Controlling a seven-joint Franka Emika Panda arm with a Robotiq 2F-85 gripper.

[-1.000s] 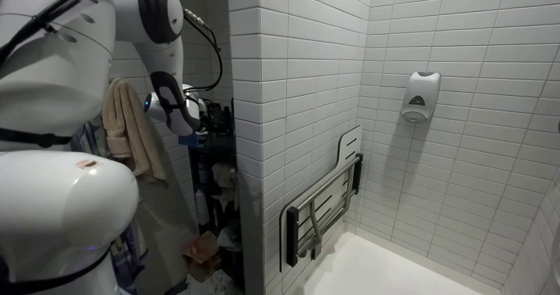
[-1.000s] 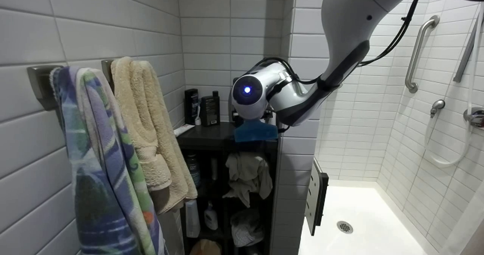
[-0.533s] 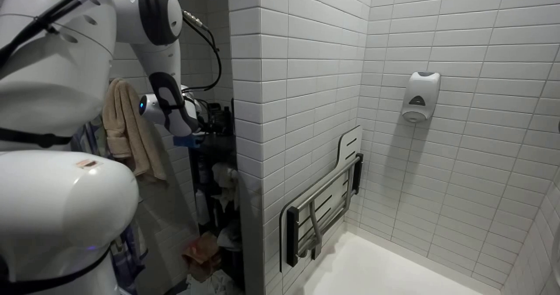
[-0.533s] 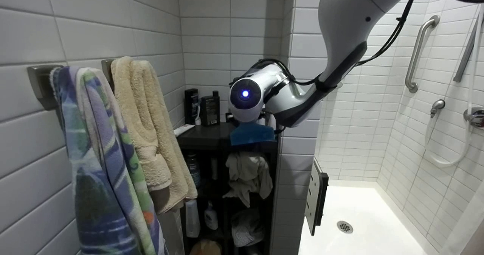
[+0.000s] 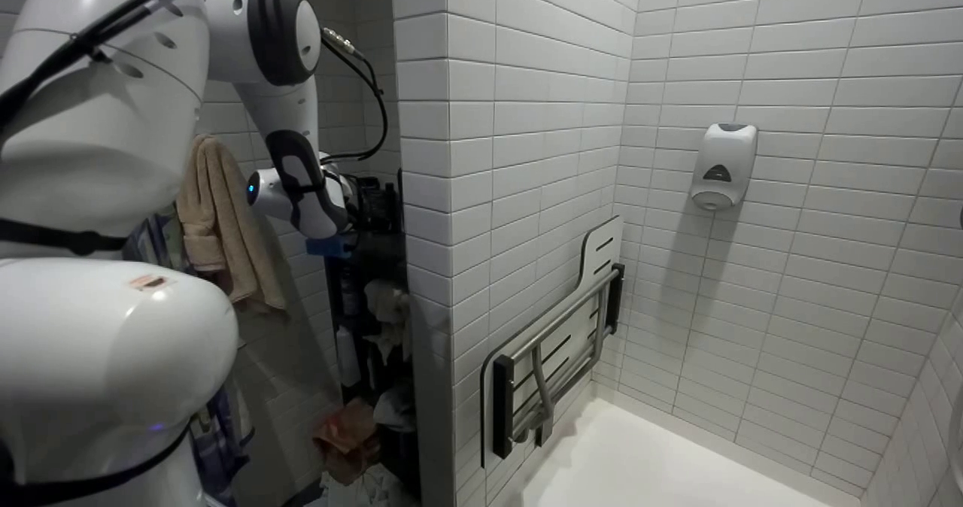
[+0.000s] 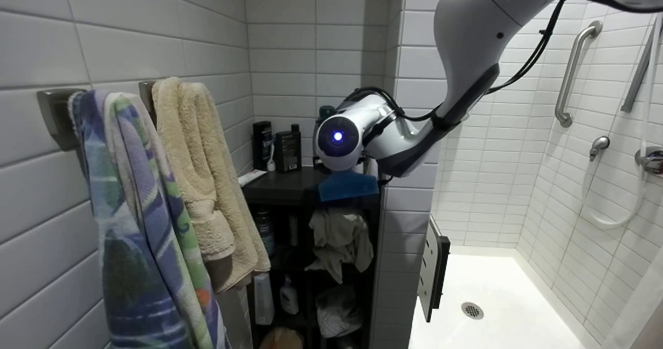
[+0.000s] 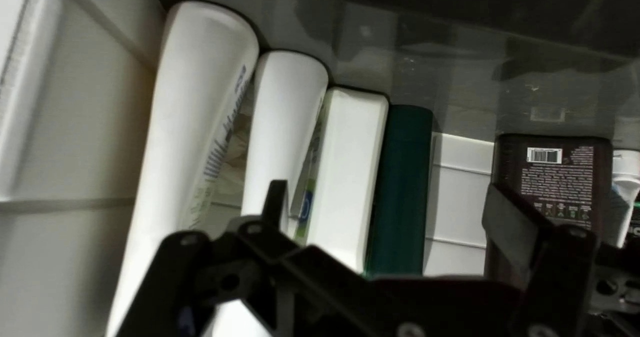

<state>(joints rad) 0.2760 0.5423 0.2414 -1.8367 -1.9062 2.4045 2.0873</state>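
In both exterior views we note walls [image 6: 155,43] of white tile with grout lines. A tiled partition [image 5: 519,153] stands between the shower [image 5: 775,326] and a recess [image 6: 316,38]. Shower: white floor [image 5: 639,462], 1 round drain [image 6: 472,310], a slotted seat [image 5: 560,345] folded against the partition, 1 metal grab bar [image 6: 570,80], 1 wall dispenser [image 5: 724,165]. Recess: we see a dark shelf unit [image 6: 279,186] with open compartments; a beige towel [image 6: 194,147] and a patterned towel [image 6: 140,224] hang near it from 2 metal hooks [image 6: 59,121]. Light is bright on the shower floor, dimmer in the recess.
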